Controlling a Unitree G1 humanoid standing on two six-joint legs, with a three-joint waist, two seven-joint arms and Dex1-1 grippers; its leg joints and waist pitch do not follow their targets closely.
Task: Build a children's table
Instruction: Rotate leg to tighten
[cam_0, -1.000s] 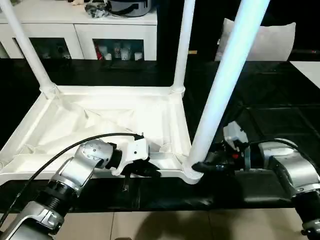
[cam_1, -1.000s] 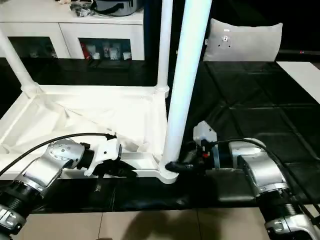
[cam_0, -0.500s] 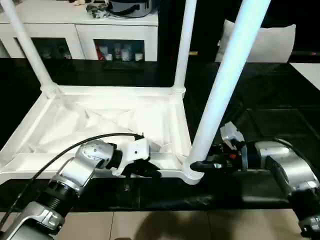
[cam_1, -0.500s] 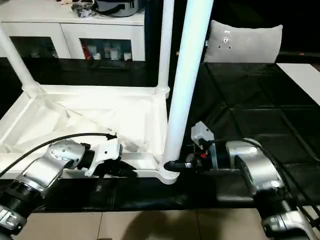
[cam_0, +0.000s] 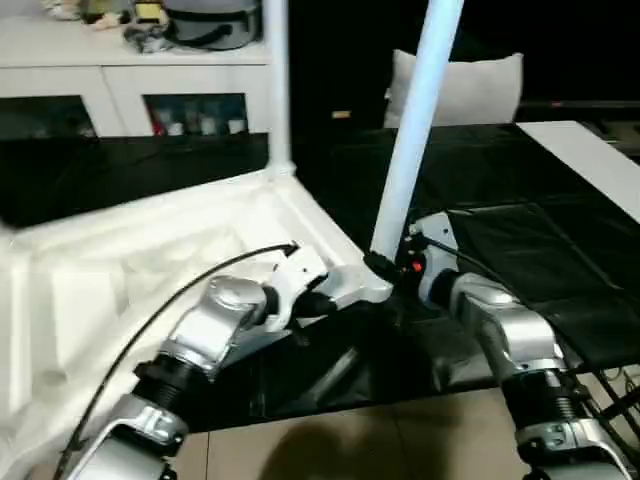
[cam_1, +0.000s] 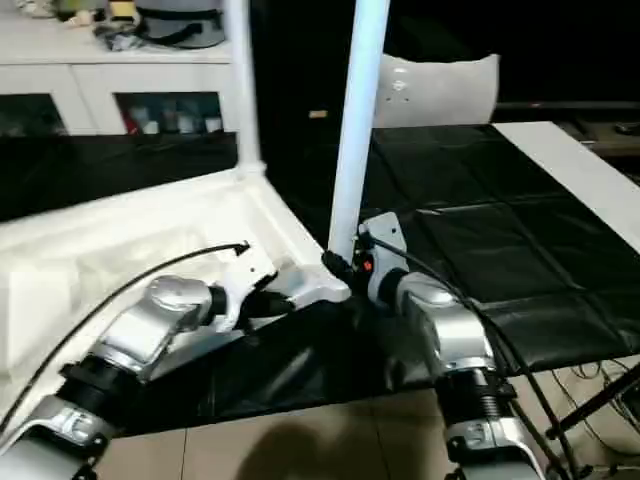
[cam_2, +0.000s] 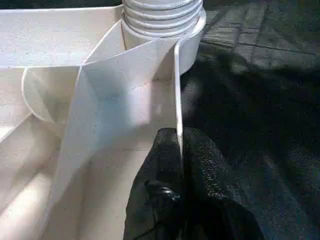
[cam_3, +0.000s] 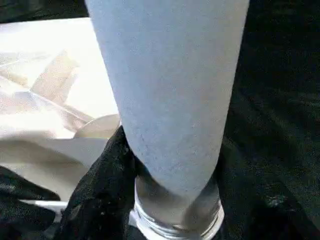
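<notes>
Upside-down table top (cam_0: 150, 270) lies ribbed side up on the black mat (cam_0: 560, 260), filling the head view from 9 to 6 o'clock. White cabinet (cam_0: 120, 70) at 11 o'clock, grey pillow (cam_0: 470, 85) at 1 o'clock.

At least 3 legs stand in corner sockets: one now out of view, far leg (cam_0: 277, 80) at 12 o'clock, near leg (cam_0: 415, 120) just right of centre, seated in the near right corner socket (cam_2: 165, 20).

Right gripper (cam_3: 170, 165) is closed around the near leg's base, fingers on both sides just above the threaded collar. Left gripper (cam_2: 177, 165) is pinched tight on the thin side wall of the top, just beside that socket.

Step in hand, by my read: moving and turning the whole table by the near leg and the side wall. Next move likely calls for moving and turning the table further.
</notes>
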